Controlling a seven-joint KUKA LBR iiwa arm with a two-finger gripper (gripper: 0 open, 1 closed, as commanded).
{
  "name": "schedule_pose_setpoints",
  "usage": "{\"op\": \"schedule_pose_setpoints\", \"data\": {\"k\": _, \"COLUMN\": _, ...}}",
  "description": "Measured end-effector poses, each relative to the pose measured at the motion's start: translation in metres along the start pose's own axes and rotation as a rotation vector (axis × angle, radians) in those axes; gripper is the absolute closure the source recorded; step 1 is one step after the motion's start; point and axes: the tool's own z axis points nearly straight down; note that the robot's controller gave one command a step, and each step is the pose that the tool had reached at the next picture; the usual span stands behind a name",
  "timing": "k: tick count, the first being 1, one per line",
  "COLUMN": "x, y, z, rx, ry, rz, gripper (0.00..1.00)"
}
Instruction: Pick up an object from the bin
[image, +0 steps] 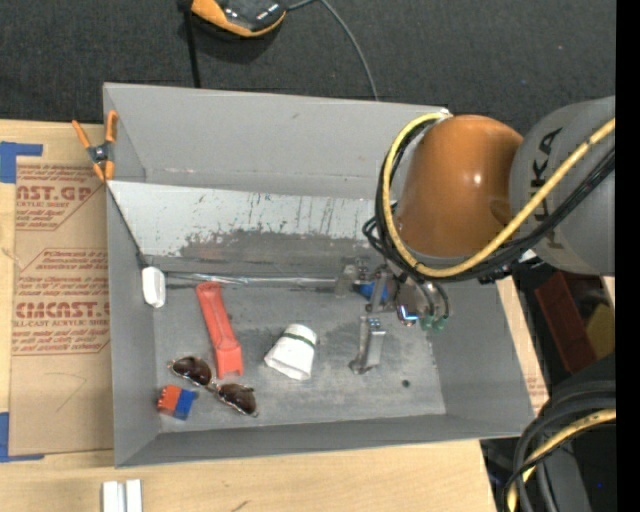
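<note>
My gripper (364, 362) hangs below the orange wrist cover, right of the bin's middle, with its tip close to the bare floor. Nothing shows in it. A white cup-shaped thing (292, 351) lies on its side just to the left of the gripper, apart from it. Further left lies a long orange-red bar (219, 329), set slightly aslant.
A pair of brown sunglasses (216, 385) lies near the front left. A small red and blue block (177, 402) sits in the front left corner. A small white piece (152, 287) rests against the left wall. The arm covers the bin's right back part.
</note>
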Motion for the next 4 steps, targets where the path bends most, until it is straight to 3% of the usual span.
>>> {"op": "schedule_pose_setpoints", "data": {"k": 1, "x": -0.002, "y": 0.000, "z": -0.004, "rx": -0.001, "ry": -0.008, "rz": 0.001, "gripper": 0.00}}
{"op": "schedule_pose_setpoints", "data": {"k": 2, "x": -0.005, "y": 0.013, "z": 0.035, "rx": 0.000, "ry": -0.010, "rz": -0.122, "gripper": 0.00}}
{"op": "schedule_pose_setpoints", "data": {"k": 3, "x": -0.012, "y": 0.052, "z": 0.068, "rx": 0.000, "ry": -0.008, "rz": -0.303, "gripper": 0.00}}
{"op": "schedule_pose_setpoints", "data": {"k": 4, "x": -0.015, "y": 0.052, "z": 0.086, "rx": -0.001, "ry": -0.010, "rz": -0.071, "gripper": 0.00}}
